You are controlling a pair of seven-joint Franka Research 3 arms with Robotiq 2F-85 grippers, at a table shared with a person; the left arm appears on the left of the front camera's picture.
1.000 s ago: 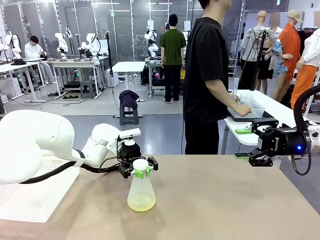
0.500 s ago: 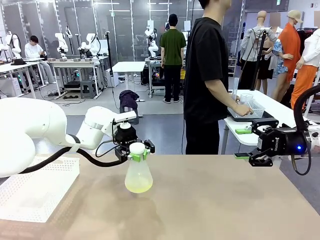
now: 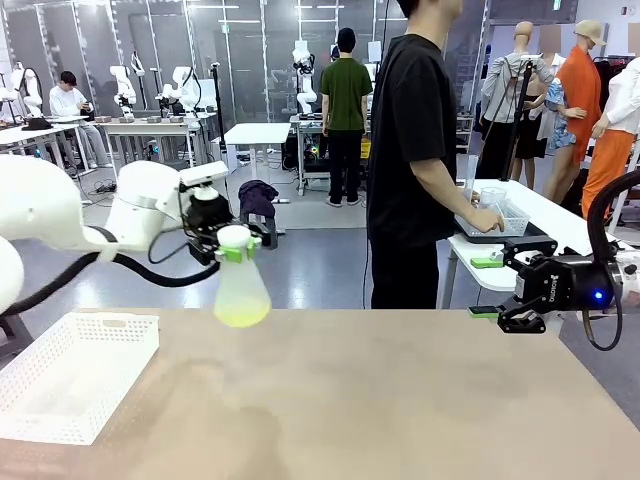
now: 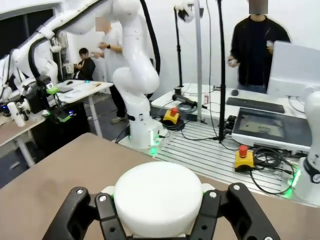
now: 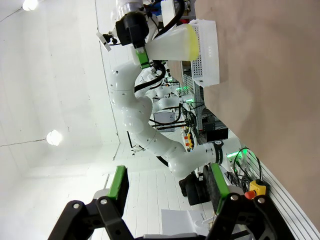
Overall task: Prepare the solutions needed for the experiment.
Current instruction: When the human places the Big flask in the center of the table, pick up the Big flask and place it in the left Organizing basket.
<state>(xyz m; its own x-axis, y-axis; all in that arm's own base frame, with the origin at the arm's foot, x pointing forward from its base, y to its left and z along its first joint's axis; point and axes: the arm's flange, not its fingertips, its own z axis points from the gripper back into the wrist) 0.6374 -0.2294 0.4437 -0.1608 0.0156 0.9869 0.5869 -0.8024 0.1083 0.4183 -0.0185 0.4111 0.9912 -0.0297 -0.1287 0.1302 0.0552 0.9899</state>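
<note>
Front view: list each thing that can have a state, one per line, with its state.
Flask: lifted off the table, upright, capped.
Solution: shallow yellow-green layer at the flask's bottom.
Left gripper: jaws shut on the flask's neck.
Right gripper: jaws open, holding nothing.
White basket: on the table.

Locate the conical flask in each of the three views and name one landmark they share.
Front view: flask left of centre, lifted off the table, neck in the left pincer.
Left wrist view: its white cap at bottom centre.
Right wrist view: flask at top, lying sideways.
Shared landmark: the brown tabletop.
</note>
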